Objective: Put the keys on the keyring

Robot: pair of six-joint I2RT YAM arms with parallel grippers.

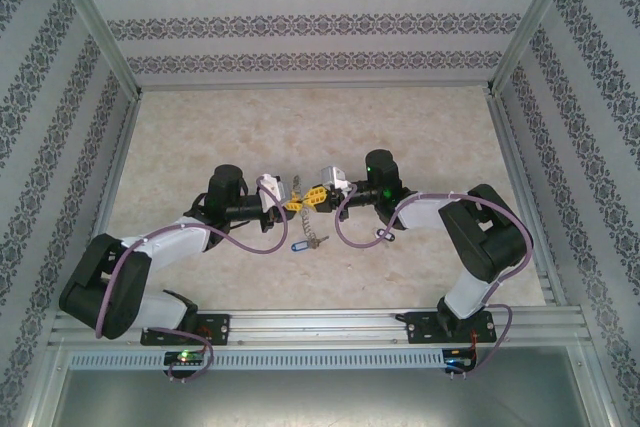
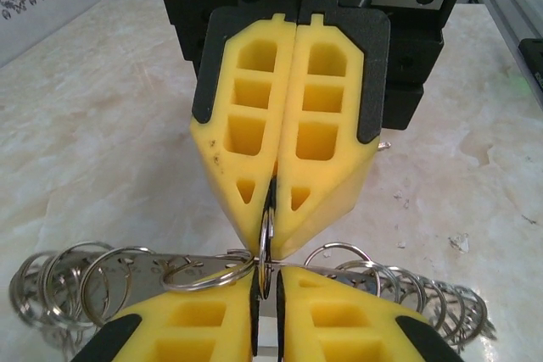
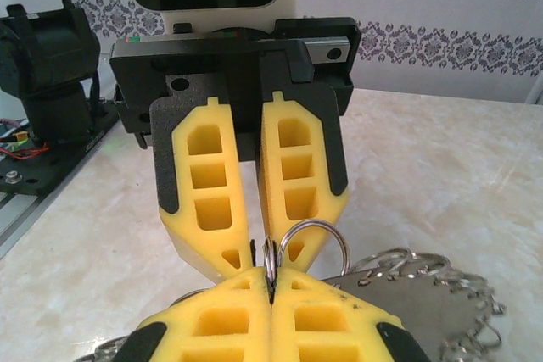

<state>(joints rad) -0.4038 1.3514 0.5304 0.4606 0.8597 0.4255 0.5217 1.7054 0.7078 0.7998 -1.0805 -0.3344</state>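
**Keyring** — thin round ring of silvery wire. From the left wrist it shows edge-on, standing upright. Its plane runs along the line from one pincer to the other. It sits exactly between the two sets of tips, which meet nose to nose.

**Left pincer** — yellow fingers with moulded square pockets and black backs, slightly open around the ring's near edge.

**Right pincer** — same build, fingers squeezed together on the ring's far edge.

**Split rings** — glossy steel loops, overlapping in fans on either side of the left pincer's tips, low over the table, which is pale and marble-patterned.

**Keys** — one blue-headed, with silvery ones beside it, just on the base side of the pincer tips. Whether they hang or lie cannot be told.
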